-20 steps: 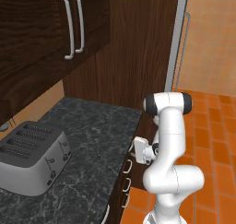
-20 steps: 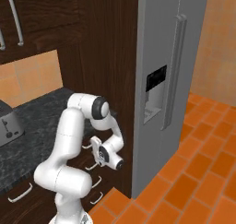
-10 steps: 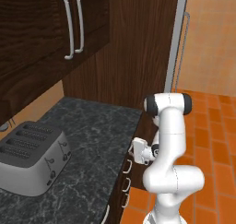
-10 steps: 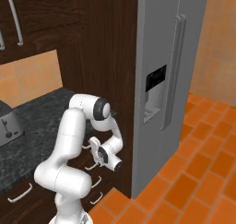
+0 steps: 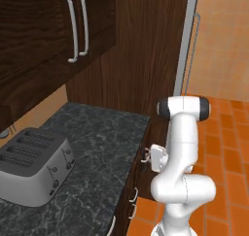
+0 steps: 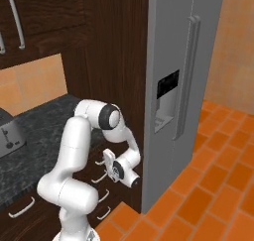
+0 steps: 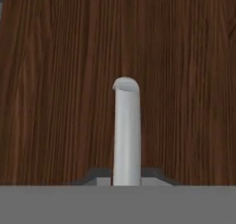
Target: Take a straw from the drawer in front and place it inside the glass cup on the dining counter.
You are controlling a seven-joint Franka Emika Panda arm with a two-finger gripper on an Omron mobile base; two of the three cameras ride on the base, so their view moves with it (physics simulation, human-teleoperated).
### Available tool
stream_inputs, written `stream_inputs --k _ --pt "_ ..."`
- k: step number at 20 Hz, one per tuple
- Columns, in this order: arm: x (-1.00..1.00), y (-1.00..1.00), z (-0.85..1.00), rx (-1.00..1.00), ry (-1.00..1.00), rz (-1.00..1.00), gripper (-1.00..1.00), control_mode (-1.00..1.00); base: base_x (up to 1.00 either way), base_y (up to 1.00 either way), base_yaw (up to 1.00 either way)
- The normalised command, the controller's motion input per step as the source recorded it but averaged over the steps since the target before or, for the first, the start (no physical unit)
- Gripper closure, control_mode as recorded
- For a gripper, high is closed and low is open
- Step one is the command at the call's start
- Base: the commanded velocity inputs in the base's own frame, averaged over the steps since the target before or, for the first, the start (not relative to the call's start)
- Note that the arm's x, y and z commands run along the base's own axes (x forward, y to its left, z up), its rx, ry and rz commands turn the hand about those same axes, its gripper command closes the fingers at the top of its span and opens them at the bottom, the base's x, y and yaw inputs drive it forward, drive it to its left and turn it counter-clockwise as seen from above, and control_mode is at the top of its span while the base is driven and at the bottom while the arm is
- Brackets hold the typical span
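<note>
Sitting just right of the black speckled granite worktop (image 5: 97,147), the dark brown wooden drawer (image 7: 60,80) looks slightly open. The two-finger gripper (image 6: 106,161) has moved back from the cabinet along with the drawer's white curved handle (image 7: 126,131); whether clenched, I cannot tell.

Drawer (image 7: 55,80) interior hidden behind slightly open front; handle (image 7: 126,131) lower end cut by band.

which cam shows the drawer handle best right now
The hand view: the white handle stands large against the dark wood drawer, straight ahead. In the right base view the claw partly hides it at the drawer fronts. In the left base view the hand covers that spot.
</note>
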Motion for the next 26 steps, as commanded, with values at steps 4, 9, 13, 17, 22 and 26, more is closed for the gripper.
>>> stream_inputs --k 4,9,13,17,22,26 --pt "-0.35 -1.00 0.28 0.00 -0.01 0.01 1.00 -1.00 0.00 0.00 0.00" --pt "-0.35 -1.00 0.28 0.00 0.00 0.02 1.00 -1.00 0.00 0.00 0.00" --pt "-0.34 -1.00 0.19 0.00 0.00 0.04 1.00 -1.00 0.00 0.00 0.00" --pt "-0.30 -1.00 0.02 0.00 0.00 0.04 -1.00 -1.00 0.00 0.00 0.00" --pt "-0.31 -0.97 -0.02 0.00 0.04 0.00 -1.00 -1.00 0.00 0.00 0.00" --pt "-0.41 -0.87 0.09 -0.08 0.03 0.00 -1.00 -1.00 0.00 0.00 0.00"
